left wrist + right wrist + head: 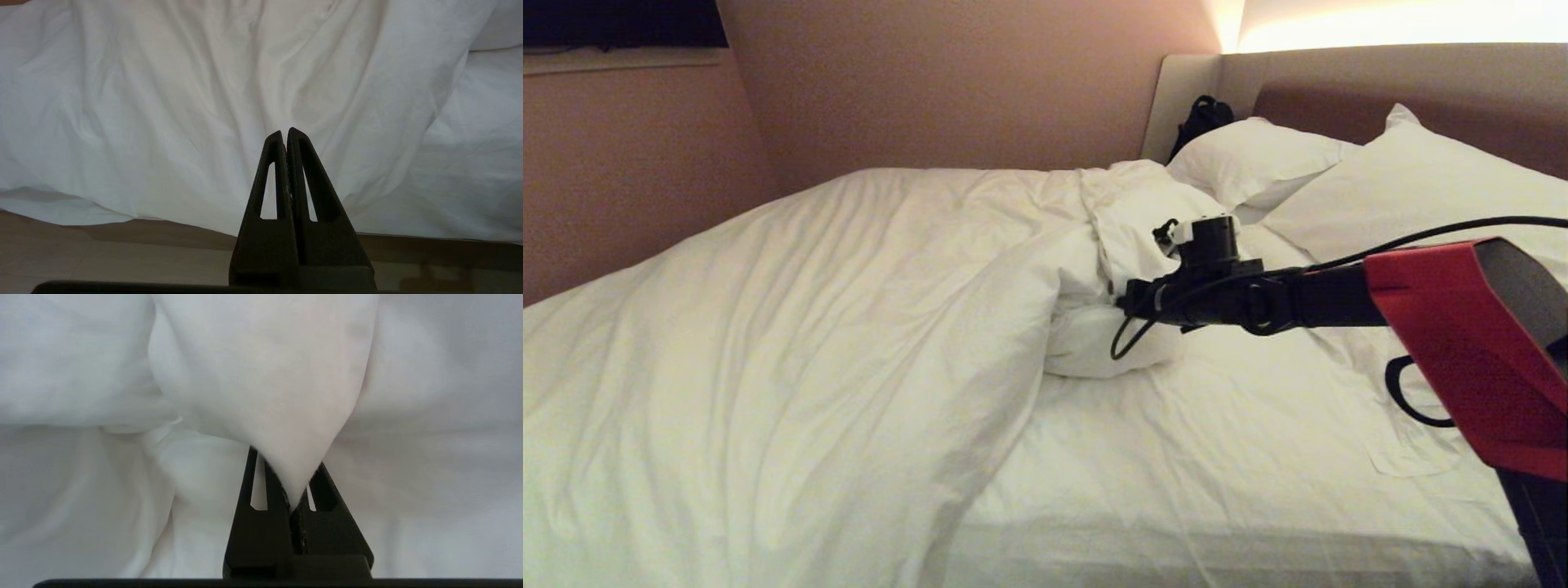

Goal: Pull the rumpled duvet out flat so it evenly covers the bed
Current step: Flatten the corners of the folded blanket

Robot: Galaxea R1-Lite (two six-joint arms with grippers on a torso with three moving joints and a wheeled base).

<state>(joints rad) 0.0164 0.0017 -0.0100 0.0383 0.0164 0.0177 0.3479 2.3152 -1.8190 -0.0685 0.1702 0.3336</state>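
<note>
So the duvet point(792, 343) is lying bunched over the left half of the bed point(1217, 474), leaving the right side's sheet bare. Left gripper point(286, 134) is hanging by the bedside, jaws together on nothing. Right gripper point(292, 486) is pinching a duvet fold mid-bed, near the pillows point(1388, 188). I'd say most of the pulling is left.

The head camera looks forward and down over the bed point(1258, 457) from its side, with the headboard point(1421, 82) far on the right. The left wrist camera sits low beside the bed, facing the hanging duvet point(163, 102) past the left gripper point(286, 132). The right wrist camera is very near a pinched duvet fold, behind the right gripper point(292, 486). All three views share the duvet.
</note>
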